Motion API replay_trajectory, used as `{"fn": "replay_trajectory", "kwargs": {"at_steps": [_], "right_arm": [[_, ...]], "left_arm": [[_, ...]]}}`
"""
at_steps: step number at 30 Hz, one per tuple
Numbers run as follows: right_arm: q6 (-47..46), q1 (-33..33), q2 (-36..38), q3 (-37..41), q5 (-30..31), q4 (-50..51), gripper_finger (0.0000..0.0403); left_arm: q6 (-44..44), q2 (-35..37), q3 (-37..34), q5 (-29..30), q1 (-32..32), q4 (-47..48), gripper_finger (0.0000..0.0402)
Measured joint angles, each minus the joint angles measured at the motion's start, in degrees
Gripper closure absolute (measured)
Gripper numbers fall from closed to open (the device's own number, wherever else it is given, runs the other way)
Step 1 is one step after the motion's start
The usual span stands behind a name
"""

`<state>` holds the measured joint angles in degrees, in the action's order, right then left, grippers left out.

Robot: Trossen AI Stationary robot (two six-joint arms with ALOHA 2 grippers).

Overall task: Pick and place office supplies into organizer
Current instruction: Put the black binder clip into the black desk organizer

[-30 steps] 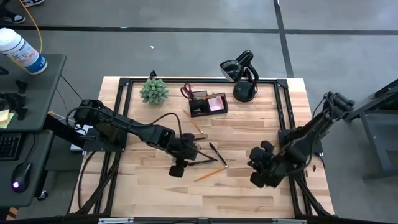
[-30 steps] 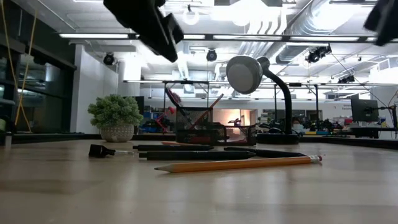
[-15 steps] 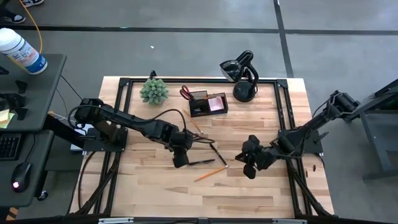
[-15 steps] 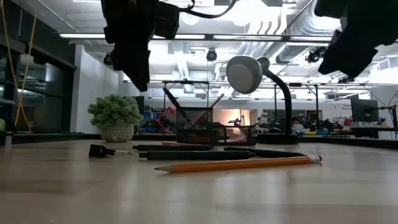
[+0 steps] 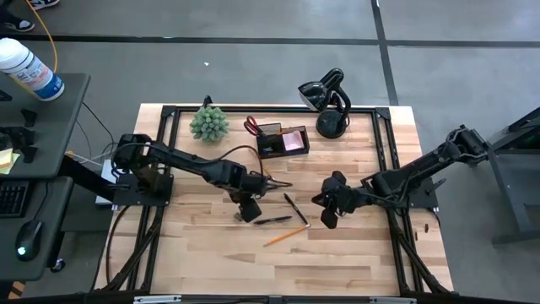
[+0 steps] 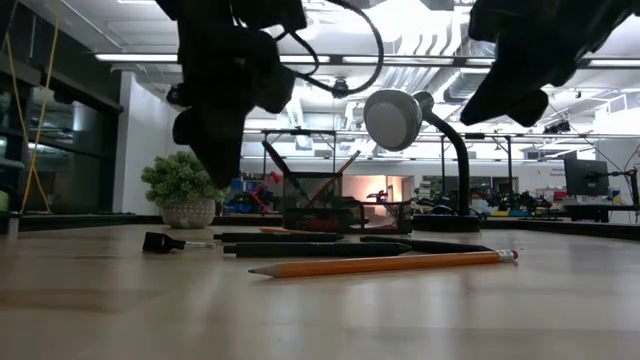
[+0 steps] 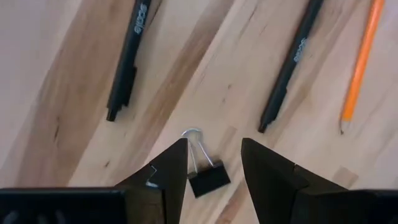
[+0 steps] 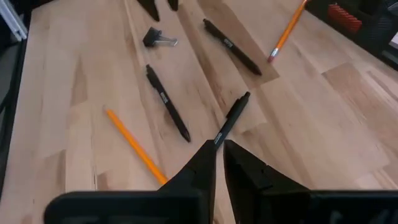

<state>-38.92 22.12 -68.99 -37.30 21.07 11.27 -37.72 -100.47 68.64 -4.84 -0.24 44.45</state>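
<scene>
A black binder clip lies on the wooden table, straight below my left gripper, whose open fingers point down and stand either side of it, above it. My right gripper hovers well above the table with only a slit between its fingertips, pointing toward one black pen. Two more black pens and an orange pencil lie flat between the two grippers. The black organizer stands at the far middle, with red-handled scissors at its left end.
A second orange pencil lies just in front of the organizer. A spiky green plant stands at the far left and a black curved-neck stand at the far right. Bare wood stretches along the near edge.
My left gripper has come down over the binder clip and rolled about its own axis. My right gripper has swung from the near right toward the table's left and sunk toward the pens. The pens, pencils and clip have stayed where they were.
</scene>
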Motion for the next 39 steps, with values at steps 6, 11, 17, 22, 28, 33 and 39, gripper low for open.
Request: {"fn": "replay_trajectory", "kwargs": {"at_steps": [6,11,17,22,28,33,39], "right_arm": [[0.4,-1.7,0.0,0.0,-0.1,-1.0,0.0377],[1.5,-2.4,0.0,0.0,-0.2,-2.1,0.0376],[1.8,-2.7,0.0,0.0,-1.1,-2.2,0.0378],[1.7,-2.6,0.0,0.0,-4.2,-2.4,0.0375],[1.5,-2.6,0.0,0.0,-5.2,-2.5,0.0379],[1.5,-2.6,0.0,0.0,-5.2,-2.7,0.0376],[1.5,-2.6,0.0,0.0,-5.0,-3.3,0.0379]], "left_arm": [[2.6,-2.6,0.0,1.0,0.3,8.2,0.0263],[0.8,-4.1,0.0,1.6,0.3,9.7,0.0263],[-11.6,-4.4,0.0,-2.0,0.3,7.8,0.0263],[-13.5,-4.4,0.0,-1.4,0.3,7.3,0.0263],[-16.2,-6.1,0.0,-1.1,0.3,6.1,0.0263],[-16.3,-8.5,0.0,-2.1,-0.3,4.6,0.0264],[-16.6,-8.5,0.0,-1.8,-1.0,4.9,0.0264]]}}
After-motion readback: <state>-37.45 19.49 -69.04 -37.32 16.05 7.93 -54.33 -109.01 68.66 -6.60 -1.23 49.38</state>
